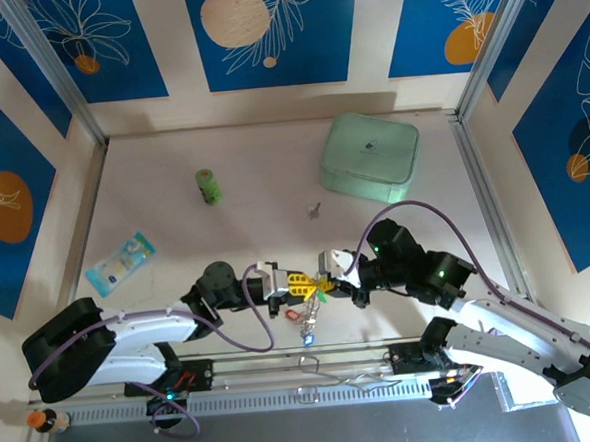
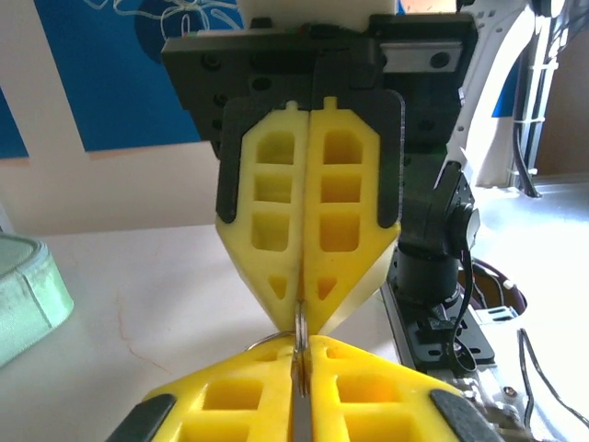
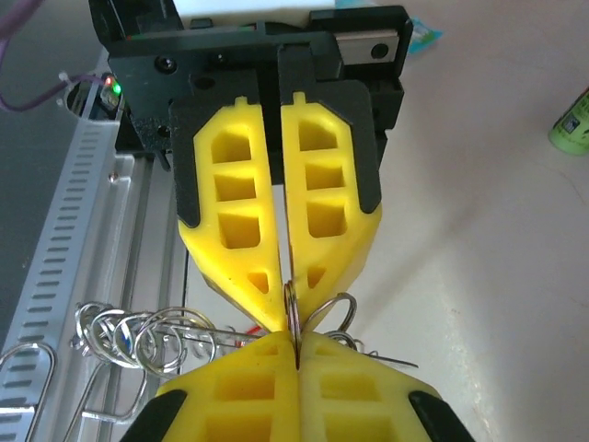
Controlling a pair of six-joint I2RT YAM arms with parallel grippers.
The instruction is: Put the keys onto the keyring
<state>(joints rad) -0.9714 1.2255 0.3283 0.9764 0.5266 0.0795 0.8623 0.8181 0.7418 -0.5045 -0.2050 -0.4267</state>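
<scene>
My two yellow-fingered grippers meet tip to tip above the table's near edge, the left gripper from the left and the right gripper from the right. Both are shut on the same thin silvery keyring, seen edge-on between the tips. In the right wrist view the keyring stands pinched between my right gripper below and the left one's fingers above. Keys with red and blue tags hang below the meeting point. One small key lies alone mid-table.
A mint-green rounded box sits at the back right and a green bottle at the back left. A blue and white packet lies at the left. Silvery wire loops hang near the slotted metal rail.
</scene>
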